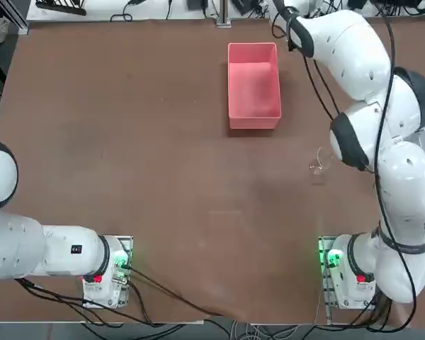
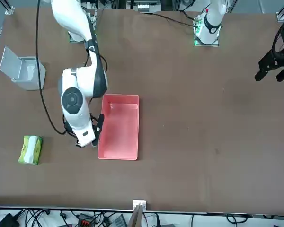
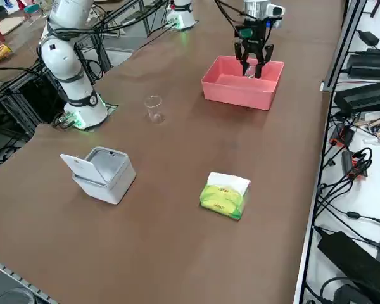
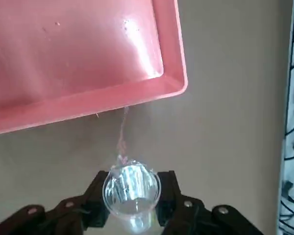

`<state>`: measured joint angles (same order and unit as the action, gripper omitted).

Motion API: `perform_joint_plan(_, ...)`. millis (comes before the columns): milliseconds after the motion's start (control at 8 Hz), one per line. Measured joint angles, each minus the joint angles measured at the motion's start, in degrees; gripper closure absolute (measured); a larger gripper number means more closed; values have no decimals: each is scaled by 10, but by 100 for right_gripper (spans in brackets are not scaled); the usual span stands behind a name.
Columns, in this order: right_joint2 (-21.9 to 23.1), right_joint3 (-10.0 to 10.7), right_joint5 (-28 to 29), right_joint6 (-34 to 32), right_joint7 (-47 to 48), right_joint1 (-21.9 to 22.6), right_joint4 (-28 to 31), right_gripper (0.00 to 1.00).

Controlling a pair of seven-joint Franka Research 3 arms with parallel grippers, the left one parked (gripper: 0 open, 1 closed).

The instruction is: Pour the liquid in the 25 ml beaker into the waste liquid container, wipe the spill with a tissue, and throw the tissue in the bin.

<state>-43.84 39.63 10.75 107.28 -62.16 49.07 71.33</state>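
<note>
Surroundings: one brown table point(image 3: 177, 253). On the robot's right side stands a light grey bin point(image 3: 114, 180), boxy with rounded corners, its lid point(image 3: 83, 168) swung open and hanging outward; the inner floor is not clearly seen. Farther from the arm bases, on the same side, lies a yellow-green tissue pack point(image 3: 221, 200), a white tissue point(image 3: 229, 182) showing at its opening. A larger clear glass beaker point(image 3: 154, 109) stands on the table between the base of the right arm point(image 1: 404, 184) and the pink tray point(image 3: 240, 92). The arm reaches forward over the table's right side, a black cable point(image 1: 382, 177) looped along it; from overhead it covers part of the bin.

Containers: one pink rectangular tray with upright walls, flat on the table; a few small drops or specks point(image 4: 57, 23) mark its floor, which also carries glare. One 25 ml beaker point(image 4: 132, 190), clear glass, raised near the tray's far right corner, its mouth facing the wrist camera. A thin, clear streak point(image 4: 122, 139) shows between its rim and the tray's edge; whether falling or lying on the table cannot be told, nor how much liquid the beaker contains.

Tool: right gripper point(image 4: 133, 198), partly open, its fingers closed around the 25 ml beaker, one on either side.
</note>
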Motion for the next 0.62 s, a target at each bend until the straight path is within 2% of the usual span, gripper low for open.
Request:
perform_joint_plan(250, -19, 0, -22, -26, 26, 2, -34, 52)
perform_joint_plan(625, -44, 0, -23, -35, 54, 13, -65, 52)
